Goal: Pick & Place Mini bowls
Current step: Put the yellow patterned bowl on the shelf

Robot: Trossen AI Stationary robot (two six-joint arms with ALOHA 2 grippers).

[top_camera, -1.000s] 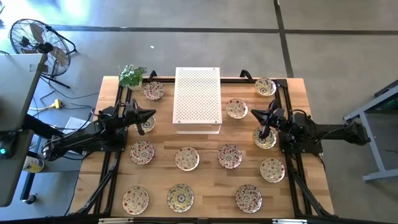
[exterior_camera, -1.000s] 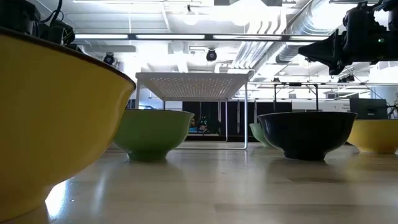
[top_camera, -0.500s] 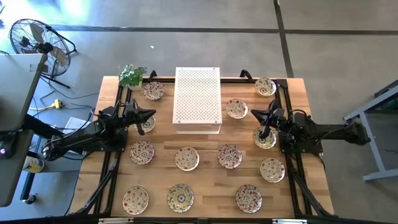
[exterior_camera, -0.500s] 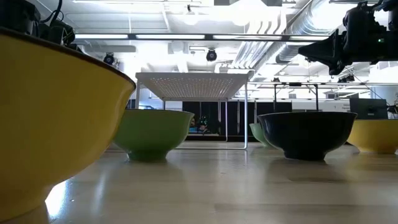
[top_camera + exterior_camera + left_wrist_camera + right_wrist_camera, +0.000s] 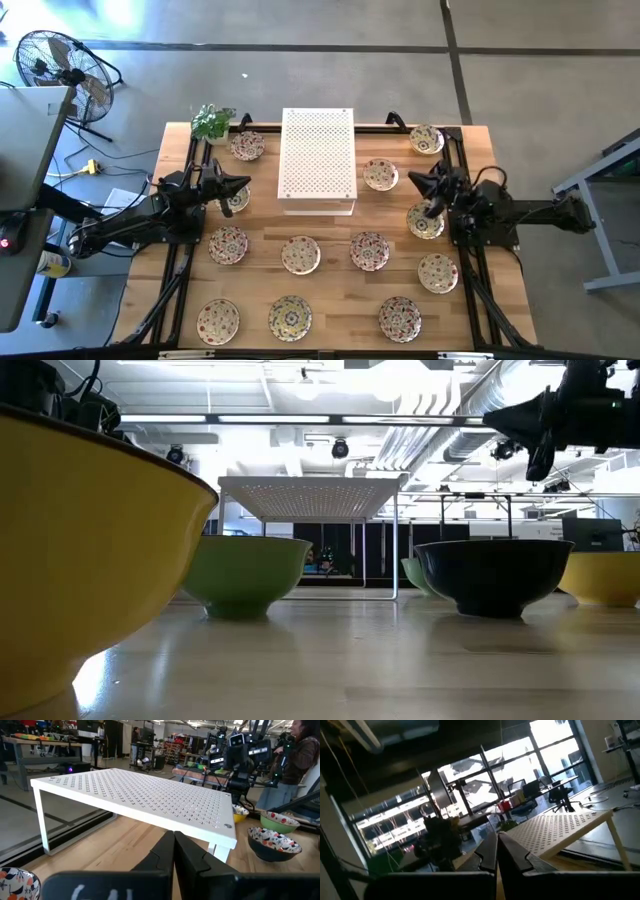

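- Mini bowls (image 5: 301, 254) lie spread over the wooden surface (image 5: 330, 228), mostly in rows in front of the white perforated rack (image 5: 318, 153), a few beside it at left and right. None is on the rack or lifted.
- Right hand (image 5: 418, 181) hangs above the surface near the rack's right side, between two bowls; fingers pressed together, holding nothing.
- Left hand (image 5: 240, 184) sits by the rack's left edge, next to a bowl; fingers together too, empty. Looks parked.
- Step, as I judge it: right arm reaching for a bowl, probably the far bowl at the back right.
- To do it well: spread the fingers first, well before descending.
- Come down over the rim, one finger inside, one outside; the bowl is shallow, so a flat pinch would likely slip.
- Keep clear of the neighbour bowl (image 5: 380, 174) and the rack's corner while lowering.
- Lift straight up, no dragging.
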